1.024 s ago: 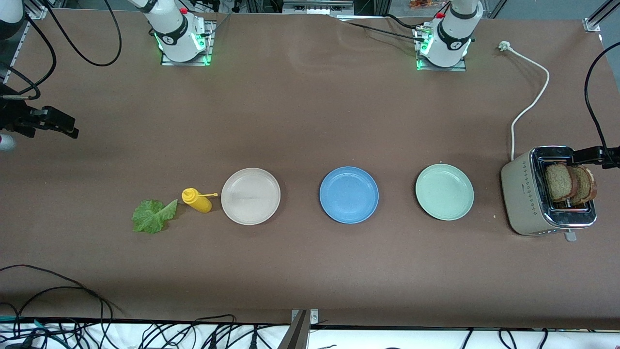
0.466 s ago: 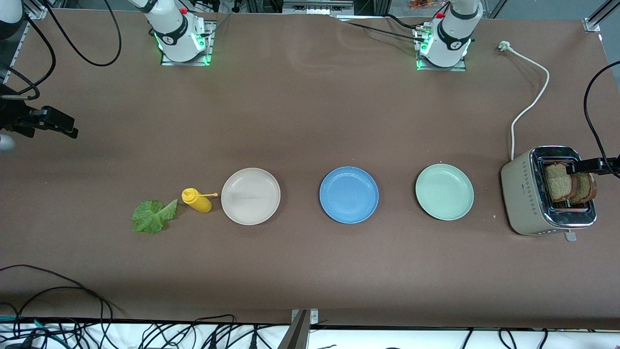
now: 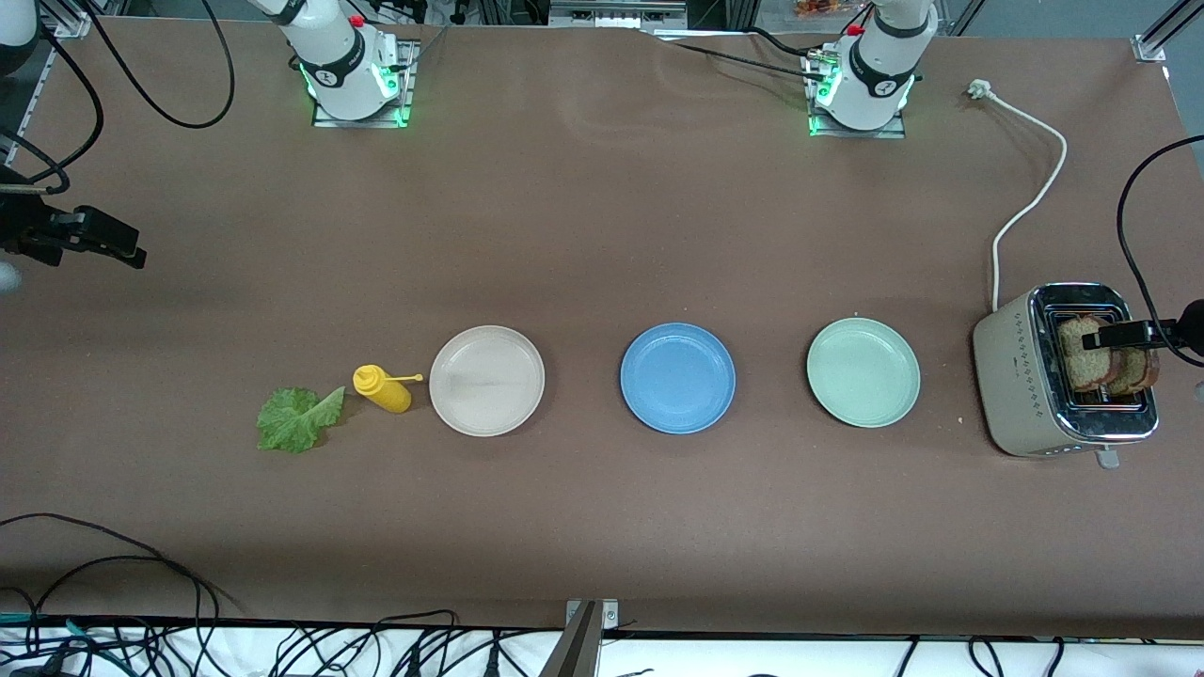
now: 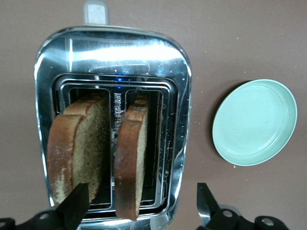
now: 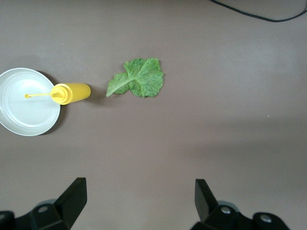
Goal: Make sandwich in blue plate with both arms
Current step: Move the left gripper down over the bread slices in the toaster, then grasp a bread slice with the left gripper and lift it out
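We see the left gripper [image 4: 140, 211] hanging over the cream and chrome two-slot toaster [image 3: 1021, 376] at the left arm's end of the table, its black fingers [image 4: 74, 207] spread wide and touching nothing; two brown wholemeal bread slices [image 4: 79, 146] stand upright in the slots. The right gripper [image 5: 139, 203] waits above bare brown table [image 3: 583, 235] at the right arm's end, jaws likewise wide apart and empty. The round medium-blue plate [image 3: 677, 378] sits between the pale-green plate [image 3: 863, 371] and the cream-white plate [image 3: 486, 380]. Just beside the white plate lies a yellow squeeze bottle [image 3: 382, 387], and beside that the ruffled green lettuce leaf [image 3: 298, 419]
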`<action>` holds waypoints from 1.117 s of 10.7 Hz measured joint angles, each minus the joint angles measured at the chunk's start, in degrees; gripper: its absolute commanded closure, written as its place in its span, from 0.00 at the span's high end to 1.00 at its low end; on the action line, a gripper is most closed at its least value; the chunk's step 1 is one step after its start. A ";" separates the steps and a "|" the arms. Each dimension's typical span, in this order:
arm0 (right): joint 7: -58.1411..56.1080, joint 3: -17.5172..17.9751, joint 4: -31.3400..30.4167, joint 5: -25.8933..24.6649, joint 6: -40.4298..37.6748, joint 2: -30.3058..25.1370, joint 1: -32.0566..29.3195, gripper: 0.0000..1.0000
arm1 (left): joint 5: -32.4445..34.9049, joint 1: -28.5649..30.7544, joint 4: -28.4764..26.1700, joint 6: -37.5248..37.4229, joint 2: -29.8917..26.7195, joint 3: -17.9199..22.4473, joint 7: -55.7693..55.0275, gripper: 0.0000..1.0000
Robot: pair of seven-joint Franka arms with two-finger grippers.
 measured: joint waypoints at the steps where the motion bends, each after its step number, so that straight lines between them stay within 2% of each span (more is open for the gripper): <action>1: -0.01 -0.34 0.00 0.00 0.00 0.00 0.00 1.00 | 0.00 -0.08 0.00 -0.03 0.00 -0.20 -0.45 0.92; 3: -0.07 -0.43 0.00 0.00 0.00 -0.02 0.04 1.00 | 0.00 0.02 0.00 -0.03 0.00 -0.23 -0.80 0.84; 5: -0.03 -0.23 0.01 0.00 0.00 -0.02 0.38 1.00 | 0.00 0.03 -0.10 -0.08 0.14 -0.23 -0.97 0.60; 6: 0.01 -0.23 0.01 0.00 0.00 -0.02 0.45 1.00 | 0.00 -0.01 -0.46 -0.10 0.42 -0.24 -1.01 0.46; 8: 0.01 -0.33 0.01 0.00 0.00 -0.02 0.43 1.00 | 0.00 -0.08 -1.01 -0.10 1.29 -0.28 -1.01 0.00; 12: 0.01 -0.66 0.02 0.00 0.01 -0.02 0.23 1.00 | 0.08 0.01 -0.89 -0.08 2.07 -0.26 -0.92 0.00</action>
